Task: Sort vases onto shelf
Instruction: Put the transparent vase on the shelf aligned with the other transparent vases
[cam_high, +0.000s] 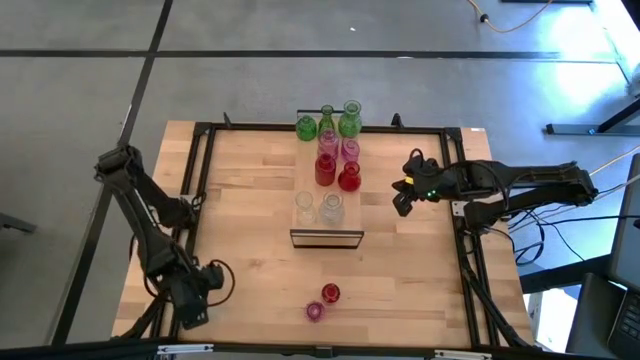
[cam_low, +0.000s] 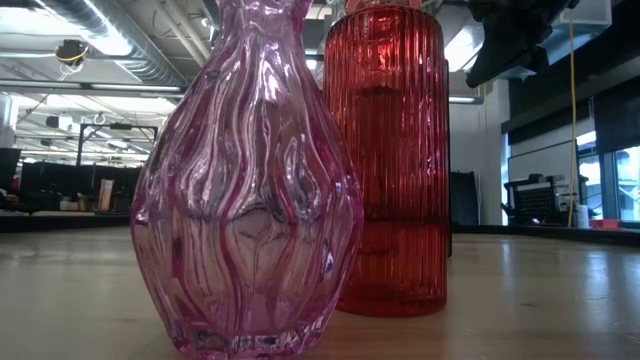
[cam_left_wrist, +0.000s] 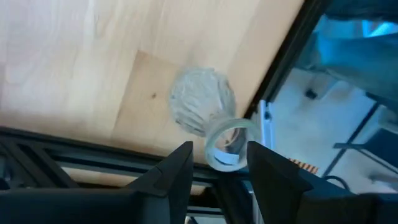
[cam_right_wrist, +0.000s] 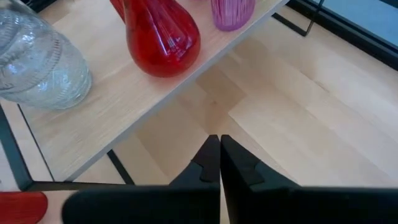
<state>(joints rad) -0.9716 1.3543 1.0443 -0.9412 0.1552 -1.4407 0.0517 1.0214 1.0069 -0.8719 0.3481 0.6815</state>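
Vases on shelf: nine stand along the shelf at the centre of the high view. Green ones are at the upper end, then pink, then red, and clear ones nearest the dark-framed end.
Loose vases: a red vase and a pink vase stand just beside each other on the table, lower centre of the high view.
Clear vase at the edge: it stands upright by the table's dark frame, its mouth between the left gripper's fingers.
Left gripper: lower left of the high view; jaws spread either side of that vase's rim.
Right gripper: right of the shelf, jaws pressed together, holding nothing.
Surface: light butcher-block table edged by a dark metal frame, on a grey floor.
Room: the low view shows ceiling ducts, strip lights and windows at right.
Only in the low view: the pink vase fills the left half, and the ribbed red vase stands behind it.
Only in the right wrist view: the shelf's light top is raised above the table.
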